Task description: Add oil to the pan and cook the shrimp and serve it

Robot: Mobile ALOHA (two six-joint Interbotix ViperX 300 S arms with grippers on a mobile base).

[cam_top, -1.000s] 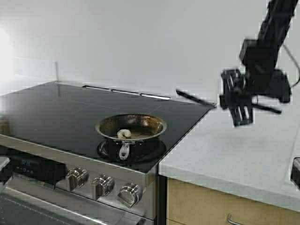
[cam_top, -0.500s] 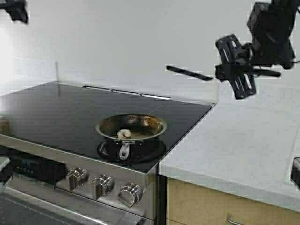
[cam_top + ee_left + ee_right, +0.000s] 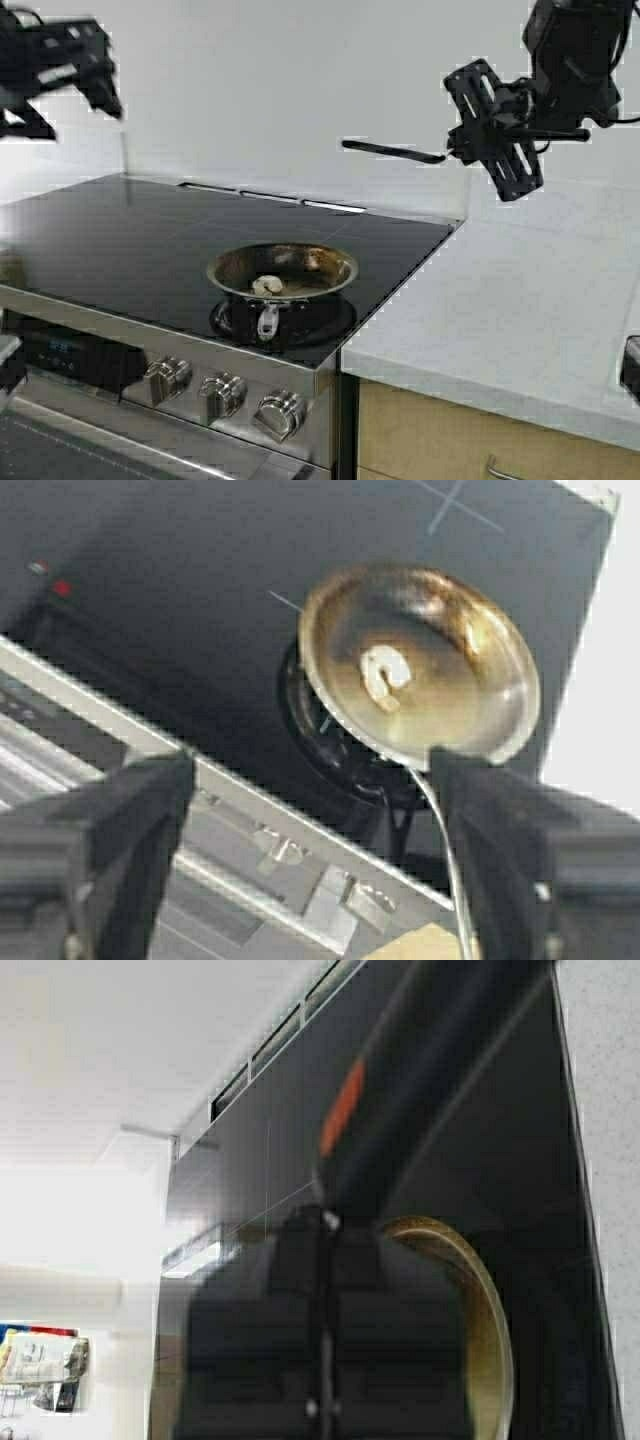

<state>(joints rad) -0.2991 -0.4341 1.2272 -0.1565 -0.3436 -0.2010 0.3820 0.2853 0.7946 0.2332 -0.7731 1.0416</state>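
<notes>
Right claw (image 3: 470, 150), clamped on a black spatula (image 3: 392, 151), is hanging up-right of the pan (image 3: 282, 272) holding the shrimp (image 3: 265, 286), blade pointing toward it; left claw (image 3: 60, 75), fingers apart, is hovering farther off.

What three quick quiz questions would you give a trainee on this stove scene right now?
1. True or false: the shrimp lies inside the pan on the stove.
2. What does the right gripper hold above the stove's far right corner? A: a white bowl. B: a long black utensil. C: nothing.
3. Fill in: raised at the upper left, the left gripper has its jaws ___ and holds nothing.

Key: 1 true; 2 B; 3 open.
</notes>
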